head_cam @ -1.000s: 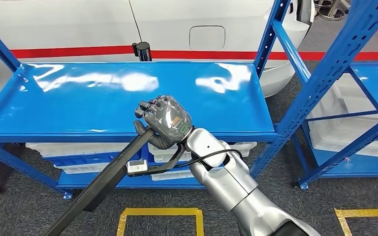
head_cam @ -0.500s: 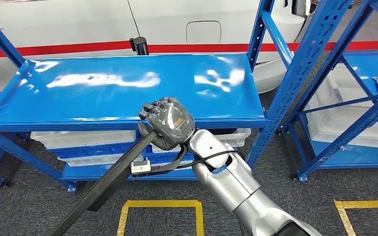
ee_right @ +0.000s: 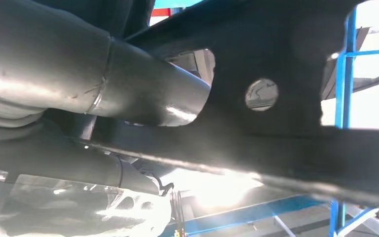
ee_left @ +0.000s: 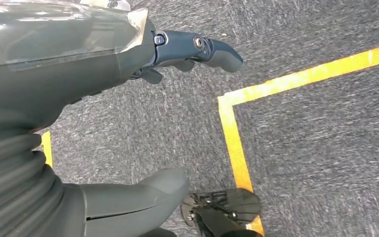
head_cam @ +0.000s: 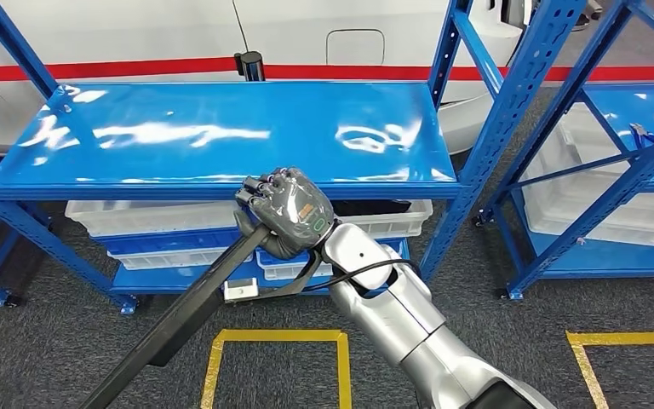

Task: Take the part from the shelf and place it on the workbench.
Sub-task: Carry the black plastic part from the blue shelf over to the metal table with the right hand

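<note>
My right hand (head_cam: pixel 285 211) grips one end of a long black part (head_cam: pixel 189 313), which slants down to the lower left in the head view, in front of the blue shelf (head_cam: pixel 221 136). In the right wrist view the dark part (ee_right: pixel 286 123), with a round hole in it, lies across my right hand (ee_right: pixel 103 94), whose thumb wraps it. My left hand (ee_left: pixel 79 74) hangs over grey carpet with its fingers (ee_left: pixel 202 49) spread and nothing in it.
The blue shelf's top board is bare and glossy. White bins (head_cam: pixel 145 217) sit on its lower levels. A second blue rack (head_cam: pixel 596 145) with white bins stands at the right. Yellow floor tape (head_cam: pixel 277 341) marks the grey carpet. A white car body (head_cam: pixel 221 34) stands behind the shelf.
The whole view has shifted: the shelf now sits a little farther off and its lower bins show more. My right hand still holds the black part in the same pose.
</note>
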{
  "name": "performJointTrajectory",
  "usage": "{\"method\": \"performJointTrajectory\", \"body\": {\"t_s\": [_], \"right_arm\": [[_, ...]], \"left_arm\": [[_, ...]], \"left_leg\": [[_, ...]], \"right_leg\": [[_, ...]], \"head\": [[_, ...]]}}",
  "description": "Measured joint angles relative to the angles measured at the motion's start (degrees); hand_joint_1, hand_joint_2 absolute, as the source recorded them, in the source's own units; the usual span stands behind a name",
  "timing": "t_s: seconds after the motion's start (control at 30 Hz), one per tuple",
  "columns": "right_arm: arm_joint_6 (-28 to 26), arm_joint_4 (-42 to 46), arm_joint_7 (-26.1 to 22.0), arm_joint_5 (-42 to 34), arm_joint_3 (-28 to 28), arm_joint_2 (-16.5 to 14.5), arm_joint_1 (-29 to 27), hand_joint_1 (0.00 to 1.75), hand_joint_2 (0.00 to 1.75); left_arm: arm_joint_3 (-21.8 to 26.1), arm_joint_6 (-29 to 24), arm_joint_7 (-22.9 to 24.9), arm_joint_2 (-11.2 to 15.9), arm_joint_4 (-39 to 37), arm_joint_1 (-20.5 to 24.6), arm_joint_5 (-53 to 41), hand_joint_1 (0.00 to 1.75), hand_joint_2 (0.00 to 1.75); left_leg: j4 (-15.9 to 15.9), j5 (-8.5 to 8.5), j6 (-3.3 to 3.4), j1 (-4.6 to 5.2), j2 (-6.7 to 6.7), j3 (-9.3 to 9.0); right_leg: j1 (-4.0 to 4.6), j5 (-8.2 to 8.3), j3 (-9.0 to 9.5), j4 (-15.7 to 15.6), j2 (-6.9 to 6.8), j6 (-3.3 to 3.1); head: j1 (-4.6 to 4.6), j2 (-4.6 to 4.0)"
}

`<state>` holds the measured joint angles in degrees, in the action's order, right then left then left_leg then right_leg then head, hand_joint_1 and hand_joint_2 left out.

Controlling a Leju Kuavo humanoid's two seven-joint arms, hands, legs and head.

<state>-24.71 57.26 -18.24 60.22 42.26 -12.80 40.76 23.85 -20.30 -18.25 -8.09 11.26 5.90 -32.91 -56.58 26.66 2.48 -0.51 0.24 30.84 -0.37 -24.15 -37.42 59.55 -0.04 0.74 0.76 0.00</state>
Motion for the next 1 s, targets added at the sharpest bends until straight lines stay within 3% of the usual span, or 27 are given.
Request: {"method": "performJointTrajectory", "body": {"t_s": [0.1,0.13,0.17,0.2,0.23,0.27,0.33,0.37,0.43,0.47,0.53,0.6,0.63,0.67,0.7,0.77,0.83,0.87,0.93,1.0], "right_arm": [[-0.25,-0.39,-0.03,-0.03,-0.15,0.15,0.0,1.75,0.0],[-0.28,-0.52,-0.03,-0.03,-0.15,0.22,-0.06,1.75,0.0],[-0.29,-0.65,-0.03,-0.03,-0.15,0.28,-0.11,1.75,0.0],[-0.31,-0.76,-0.04,-0.03,-0.15,0.33,-0.14,1.75,0.0],[-0.32,-0.84,-0.05,-0.03,-0.15,0.34,-0.16,1.75,0.0],[-0.33,-0.88,-0.07,-0.02,-0.15,0.3,-0.14,1.75,0.0],[-0.4,-0.9,-0.11,0.0,-0.16,0.13,-0.07,1.75,0.0],[-0.47,-0.91,-0.11,0.01,-0.17,0.06,-0.02,1.75,0.0],[-0.64,-0.96,-0.11,0.01,-0.18,0.02,0.05,1.75,0.0],[-0.71,-0.98,-0.11,0.01,-0.18,0.0,0.08,1.75,0.0],[-0.79,-1.04,-0.09,0.03,-0.18,-0.08,0.1,1.75,0.0],[-0.83,-1.11,-0.05,0.05,-0.18,-0.13,0.05,1.75,0.0],[-0.85,-1.19,-0.01,0.09,-0.19,-0.12,-0.05,1.75,0.0],[-0.86,-1.26,0.07,0.18,-0.2,-0.09,-0.17,1.75,0.0],[-0.88,-1.32,0.19,0.34,-0.22,-0.04,-0.3,1.75,0.0],[-0.96,-1.34,0.63,0.91,-0.41,0.04,-0.42,1.75,0.0],[-1.12,-1.34,1.63,1.82,-0.91,0.17,-0.32,1.75,0.0],[-1.2,-1.34,2.25,2.3,-1.28,0.31,-0.24,1.75,0.0],[-1.31,-1.53,3.29,3.25,-2.3,0.84,0.11,1.75,0.0],[-1.49,-2.19,3.85,4.17,-3.85,1.76,0.97,1.75,0.0]], "left_arm": [[0.03,-0.01,0.15,-0.22,0.0,0.13,-0.01,0.0,1.75],[0.04,-0.01,0.16,-0.28,0.0,0.12,-0.01,0.0,1.75],[0.05,-0.01,0.17,-0.32,0.0,0.12,-0.02,0.0,1.75],[0.05,-0.01,0.17,-0.36,0.0,0.12,-0.02,0.0,1.75],[0.06,-0.01,0.17,-0.4,0.0,0.13,-0.03,0.0,1.75],[0.07,0.0,0.17,-0.42,0.01,0.13,-0.03,0.0,1.75],[0.08,0.02,0.16,-0.43,0.02,0.15,-0.06,0.0,1.75],[0.1,0.05,0.15,-0.43,0.02,0.15,-0.08,0.0,1.75],[0.14,0.09,0.15,-0.44,0.02,0.09,-0.11,0.0,1.75],[0.16,0.1,0.15,-0.44,0.02,0.04,-0.14,0.0,1.75],[0.21,0.12,0.15,-0.42,0.01,-0.07,-0.22,0.0,1.75],[0.23,0.16,0.15,-0.41,0.0,-0.09,-0.43,0.0,1.75],[0.24,0.19,0.15,-0.41,0.0,-0.08,-0.55,0.0,1.75],[0.24,0.21,0.15,-0.41,0.0,-0.08,-0.68,0.0,1.75],[0.24,0.23,0.15,-0.41,0.0,-0.07,-0.78,0.0,1.75],[0.24,0.27,0.15,-0.37,0.01,0.01,-1.02,0.0,1.75],[0.24,0.29,0.15,-0.31,0.03,0.17,-1.27,0.0,1.75],[0.24,0.31,0.15,-0.29,0.03,0.23,-1.37,0.0,1.75],[0.25,0.38,0.16,-0.3,0.03,0.25,-1.61,0.0,1.75],[0.26,0.46,0.19,-0.34,0.02,0.22,-1.84,0.0,1.75]], "left_leg": [[0.28,-2.35,0.57,-0.02,0.25,2.56],[0.24,-3.09,0.52,-0.02,0.29,3.55],[0.2,-3.82,0.42,-0.02,0.35,4.53],[0.16,-4.53,0.26,-0.02,0.38,5.46],[0.09,-5.21,0.05,-0.03,0.39,6.33],[-0.06,-5.81,-0.23,0.0,0.37,7.07],[-0.38,-6.88,-0.88,0.15,0.34,8.07],[-0.42,-7.36,-1.23,0.18,0.33,8.28],[-0.06,-8.16,-1.98,-0.06,0.3,8.45],[-0.31,-7.59,-2.33,-0.29,0.22,8.81],[-3.79,-3.29,-2.93,-0.63,0.0,10.48],[-11.63,2.61,-3.48,-0.73,-0.13,12.93],[-15.26,4.13,-3.71,-0.78,-0.14,13.67],[-17.39,4.39,-3.85,-0.83,-0.13,13.62],[-17.38,3.63,-3.89,-0.89,-0.12,12.48],[-11.28,1.49,-3.61,-0.99,-0.15,6.77],[-3.52,1.21,-3.03,-0.83,-0.32,0.75],[-1.57,1.51,-2.73,-0.67,-0.4,-0.62],[-0.61,1.3,-1.88,-0.43,-0.38,-0.75],[-0.22,0.22,-0.53,-0.37,-0.13,0.01]], "right_leg": [[-0.2,-7.1,-3.39,10.33,0.02,-0.55],[-0.27,-8.18,-3.87,13.42,0.02,-0.24],[-0.34,-8.11,-3.46,14.82,0.02,0.32],[-0.41,-7.18,-1.98,14.12,0.01,0.96],[-0.47,-6.02,0.59,11.35,0.01,1.45],[-0.51,-5.53,3.92,7.15,0.01,1.59],[-0.26,-6.21,9.24,-0.73,0.06,1.01],[-0.07,-6.76,10.26,-2.73,0.11,0.55],[-0.15,-6.31,9.76,-3.42,0.1,-0.38],[-0.36,-5.74,9.49,-3.49,0.02,-0.95],[-0.89,-4.22,8.59,-3.69,-0.2,-2.03],[-0.8,-2.8,7.07,-3.61,-0.26,-2.38],[-0.78,-2.18,6.25,-3.55,-0.25,-2.3],[-0.76,-1.65,5.49,-3.48,-0.25,-2.17],[-0.75,-1.2,4.83,-3.4,-0.25,-2.0],[-0.75,-0.45,3.8,-3.17,-0.21,-1.58],[-0.45,0.16,3.11,-2.85,-0.2,-0.94],[-0.33,0.48,2.89,-2.76,-0.23,-0.52],[-0.16,1.12,2.49,-2.72,-0.3,0.38],[-0.18,0.06,1.39,-1.33,-0.25,0.67]], "head": [[-0.27,0.0],[-0.3,0.0],[-0.33,0.0],[-0.36,0.0],[-0.37,0.0],[-0.38,0.0],[-0.3,0.0],[-0.22,0.0],[-0.07,0.0],[-0.04,0.0],[0.1,0.0],[0.24,0.0],[0.25,0.0],[0.25,0.0],[0.26,0.0],[0.27,0.0],[0.26,0.0],[0.27,0.0],[0.21,0.0],[0.1,0.0]]}}
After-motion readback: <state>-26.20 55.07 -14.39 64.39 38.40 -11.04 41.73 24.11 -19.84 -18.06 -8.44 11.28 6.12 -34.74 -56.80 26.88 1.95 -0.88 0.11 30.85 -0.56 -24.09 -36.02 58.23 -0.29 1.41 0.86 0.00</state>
